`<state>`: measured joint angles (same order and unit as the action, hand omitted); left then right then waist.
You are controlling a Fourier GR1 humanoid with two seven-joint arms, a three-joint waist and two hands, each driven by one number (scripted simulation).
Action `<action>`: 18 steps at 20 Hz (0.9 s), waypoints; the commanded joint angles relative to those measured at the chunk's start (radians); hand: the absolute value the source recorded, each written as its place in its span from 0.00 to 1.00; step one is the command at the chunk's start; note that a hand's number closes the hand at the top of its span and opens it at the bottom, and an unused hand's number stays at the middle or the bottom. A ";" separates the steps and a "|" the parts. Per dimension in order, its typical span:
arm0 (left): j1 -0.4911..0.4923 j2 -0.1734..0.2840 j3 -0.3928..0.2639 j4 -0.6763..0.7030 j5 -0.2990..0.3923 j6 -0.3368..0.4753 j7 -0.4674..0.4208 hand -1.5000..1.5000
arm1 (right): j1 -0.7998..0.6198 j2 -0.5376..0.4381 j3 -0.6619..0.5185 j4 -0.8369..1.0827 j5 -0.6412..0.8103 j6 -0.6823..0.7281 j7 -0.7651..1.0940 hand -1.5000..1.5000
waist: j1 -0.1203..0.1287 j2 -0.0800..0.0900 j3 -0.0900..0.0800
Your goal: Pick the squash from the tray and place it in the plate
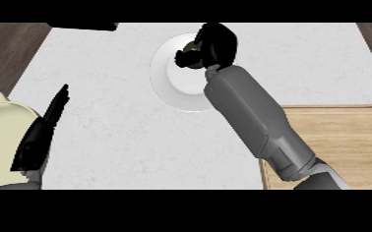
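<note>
A white plate (171,81) lies on the pale counter at the upper middle. My right hand (216,44) hangs over the plate's upper right part, its fingers curled around a small dark-green squash (192,45), of which only a sliver shows at the hand's left edge. The grey right forearm runs down to the lower right and hides the plate's right rim. The wooden tray (334,132) lies at the right edge. My left hand (45,123) rests at the lower left, fingers straight and pointing up.
A dark object (83,26) sits at the counter's far edge, upper left. Dark wood flooring (18,44) shows beyond the counter's left edge. A pale yellowish shape (15,142) fills the lower left corner.
</note>
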<state>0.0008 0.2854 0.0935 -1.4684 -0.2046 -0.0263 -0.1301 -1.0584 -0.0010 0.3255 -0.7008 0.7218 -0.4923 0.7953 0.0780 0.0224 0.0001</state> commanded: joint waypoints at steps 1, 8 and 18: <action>0.026 0.002 0.005 -0.019 0.001 -0.001 -0.001 0.50 | 0.003 0.001 -0.049 0.106 -0.095 -0.160 -0.051 1.00 | 0.008 0.001 0.001; -0.025 -0.008 0.000 0.056 -0.017 0.003 -0.029 0.50 | -0.069 0.001 -0.013 0.251 -0.233 -0.242 -0.095 0.00 | 0.011 0.003 0.000; 0.019 0.012 0.034 -0.023 0.006 -0.005 0.019 0.50 | -0.008 0.001 -0.099 0.168 -0.258 -0.640 -0.216 0.00 | -0.043 -0.014 0.001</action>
<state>0.0148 0.2759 0.0974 -1.4889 -0.2158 -0.0200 -0.1190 -1.1034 -0.0049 0.2617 -0.5116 0.4792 -0.9697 0.6022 0.0661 0.0146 0.0006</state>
